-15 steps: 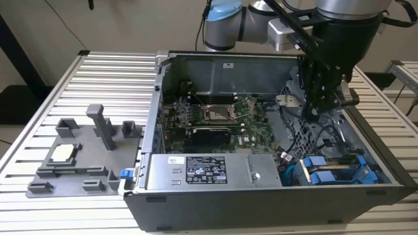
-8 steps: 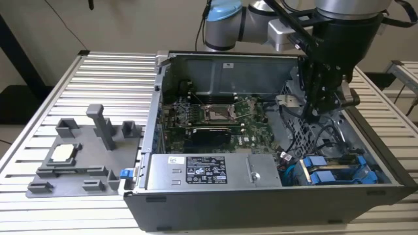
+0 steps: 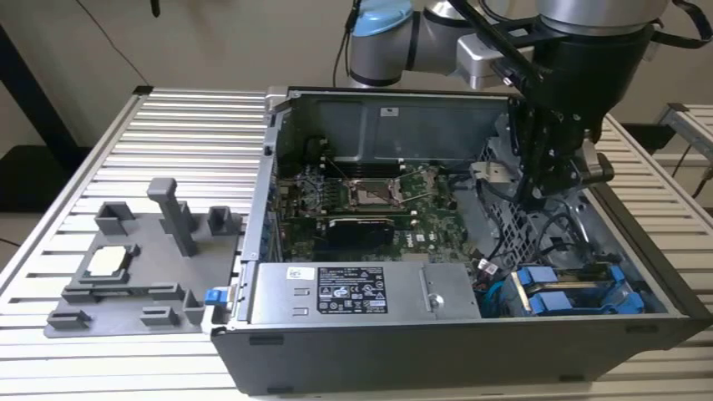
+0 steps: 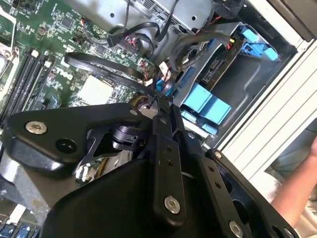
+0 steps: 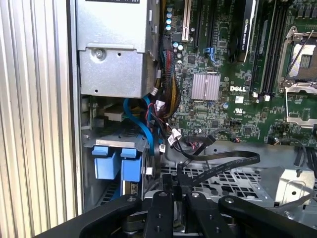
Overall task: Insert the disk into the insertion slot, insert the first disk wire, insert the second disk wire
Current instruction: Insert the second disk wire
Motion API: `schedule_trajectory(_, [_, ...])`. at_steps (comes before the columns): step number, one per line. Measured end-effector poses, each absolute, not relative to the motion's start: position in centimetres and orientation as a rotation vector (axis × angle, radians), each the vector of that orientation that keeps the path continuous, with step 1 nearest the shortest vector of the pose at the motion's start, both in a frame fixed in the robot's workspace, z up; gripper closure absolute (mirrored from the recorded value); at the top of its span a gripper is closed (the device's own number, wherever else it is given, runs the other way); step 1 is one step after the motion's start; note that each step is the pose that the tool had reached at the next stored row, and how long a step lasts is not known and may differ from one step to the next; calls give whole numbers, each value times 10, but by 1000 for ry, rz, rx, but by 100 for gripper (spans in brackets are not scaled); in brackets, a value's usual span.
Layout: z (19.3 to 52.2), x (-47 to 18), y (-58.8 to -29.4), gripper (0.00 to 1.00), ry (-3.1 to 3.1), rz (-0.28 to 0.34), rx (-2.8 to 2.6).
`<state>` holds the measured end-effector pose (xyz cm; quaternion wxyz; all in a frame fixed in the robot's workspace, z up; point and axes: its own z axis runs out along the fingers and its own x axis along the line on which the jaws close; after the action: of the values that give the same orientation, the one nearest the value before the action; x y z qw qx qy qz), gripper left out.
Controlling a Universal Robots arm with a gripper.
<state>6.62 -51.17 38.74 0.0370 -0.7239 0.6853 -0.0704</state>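
My gripper (image 3: 533,197) hangs inside the open computer case (image 3: 262,209), toward the exterior view's right and above the perforated floor. In both wrist views its jaws stand close together (image 5: 177,184) (image 4: 159,102), pinched on the end of a flat black disk wire (image 5: 233,162) (image 4: 101,67) that loops back to the motherboard. Blue carrier frames (image 3: 557,292) (image 5: 116,163) (image 4: 208,101) sit stacked in the drive bay at the case's front corner, beside the gripper. I cannot tell which frame holds the disk.
A silver power supply (image 3: 356,292) lies beside the drive bay, with bundled cables (image 5: 166,111) between them. The green motherboard (image 3: 368,200) covers the case floor. A grey fixture plate (image 3: 134,259) lies on the slatted table. A person's hand (image 4: 297,198) shows outside the case.
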Motion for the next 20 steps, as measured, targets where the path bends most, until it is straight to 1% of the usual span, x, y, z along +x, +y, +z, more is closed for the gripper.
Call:
schedule_trajectory(9, [385, 82, -519, 84, 2102, -200, -2220])
schedule_trajectory(20, [380, 95, -542, 84, 2105, -170, -2221])
